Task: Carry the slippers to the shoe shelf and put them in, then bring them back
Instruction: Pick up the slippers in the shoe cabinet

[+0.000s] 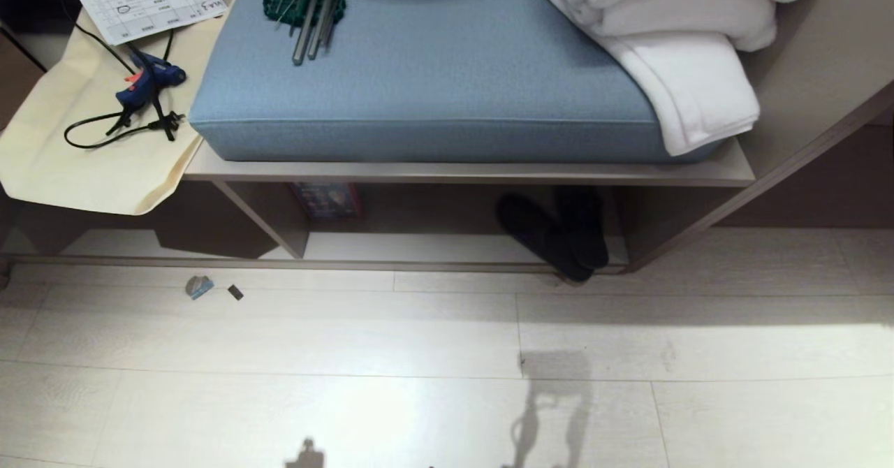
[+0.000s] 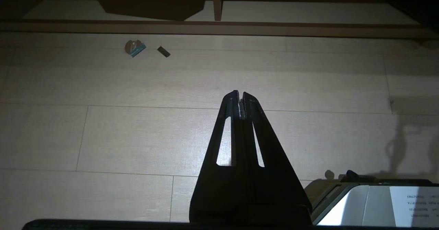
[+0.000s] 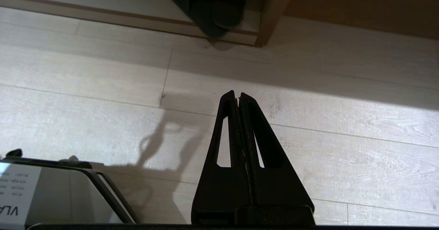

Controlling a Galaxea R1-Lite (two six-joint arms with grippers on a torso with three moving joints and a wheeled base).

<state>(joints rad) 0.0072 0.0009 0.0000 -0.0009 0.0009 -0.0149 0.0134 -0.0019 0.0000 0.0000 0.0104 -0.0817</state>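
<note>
Shoe shelf (image 1: 461, 172): low unit, blue cushion (image 1: 419, 70) on its top board. Slippers (image 1: 555, 234) lie crossed in its right compartment beside the end wall, toes overhanging the front lip; they look dark in shadow. Left gripper (image 2: 240, 94) and right gripper (image 3: 236, 94) hang over the floor before the shelf, both closed, empty.

Risks: cramped reach under the board; grabbing one slipper only, since they overlap.

Before me, the shoe shelf (image 1: 468, 172): the slippers (image 1: 555, 234), looking dark in shadow, lie overlapping in its right compartment, toes jutting over the front edge. Above, a blue cushion (image 1: 433, 70) carries hex keys (image 1: 318, 14) and white towels (image 1: 684, 42).
</note>
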